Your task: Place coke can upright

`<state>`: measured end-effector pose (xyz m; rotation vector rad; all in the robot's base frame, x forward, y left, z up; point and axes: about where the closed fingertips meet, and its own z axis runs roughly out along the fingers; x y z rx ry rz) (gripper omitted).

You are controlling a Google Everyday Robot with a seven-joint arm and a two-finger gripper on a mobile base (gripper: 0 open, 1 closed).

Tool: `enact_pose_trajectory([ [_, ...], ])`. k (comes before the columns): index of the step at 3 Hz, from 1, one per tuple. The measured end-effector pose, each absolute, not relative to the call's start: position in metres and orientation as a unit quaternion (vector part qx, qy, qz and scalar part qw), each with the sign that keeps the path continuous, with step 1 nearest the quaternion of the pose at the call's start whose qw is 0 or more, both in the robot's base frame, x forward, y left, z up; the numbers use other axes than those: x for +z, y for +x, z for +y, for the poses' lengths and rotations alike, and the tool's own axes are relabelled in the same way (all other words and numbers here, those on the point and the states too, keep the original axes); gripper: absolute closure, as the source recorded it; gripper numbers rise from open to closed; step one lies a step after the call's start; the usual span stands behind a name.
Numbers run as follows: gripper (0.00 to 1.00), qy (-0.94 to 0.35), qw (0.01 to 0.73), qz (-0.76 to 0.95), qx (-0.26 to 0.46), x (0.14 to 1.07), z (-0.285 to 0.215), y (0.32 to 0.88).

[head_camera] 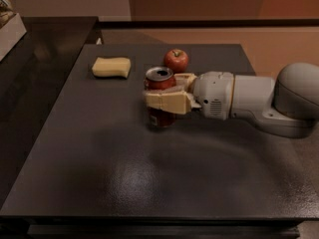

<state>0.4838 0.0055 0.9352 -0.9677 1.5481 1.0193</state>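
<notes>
1. Can (160, 79) is held upright above the middle of the dark desk (124, 173), its silver top facing up.
2. Claw (163, 89) is clamped around the can's middle, with one tan finger (167, 102) across the near side and the other behind the can.
3. Arm (249, 96) reaches in from the right, stretched out level and low over the desk, with the wrist pointing left.
4. Yellow sponge (111, 67) lies farther back on the left, well apart from the can.
5. Apple (176, 60) sits just behind the claw, near the far edge.
</notes>
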Motion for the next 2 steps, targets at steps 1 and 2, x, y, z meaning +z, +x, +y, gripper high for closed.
enact_pose_trajectory([
  [1,1.0,-0.393,0.508,0.637,0.427,0.9293,0.0133,0.4794],
  [2,1.0,-0.386,0.512,0.637,0.429,0.9233,0.021,0.4737],
])
